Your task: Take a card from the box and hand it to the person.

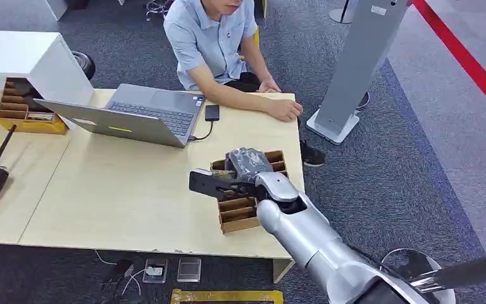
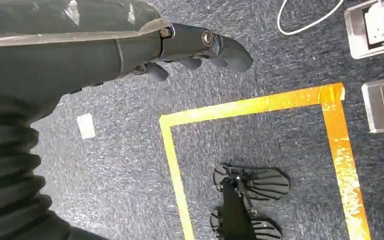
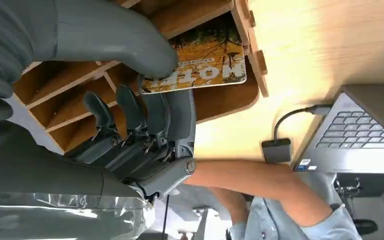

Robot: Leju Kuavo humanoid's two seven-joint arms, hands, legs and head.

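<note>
Right wrist view: fingers [image 3: 155, 107] pinch card [image 3: 200, 62] (flat, lengthwise along box [image 3: 252, 47] slot).

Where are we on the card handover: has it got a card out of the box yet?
Done: the right robot hand has reached the wooden box and pinches a hotel card between thumb and finger. In hand: lifting it out; the right wrist view shows the card partly inside its compartment. Left: carrying it to the person seated across the table, whose hand rests on the table's edge. The left robot hand hangs over the floor.
</note>
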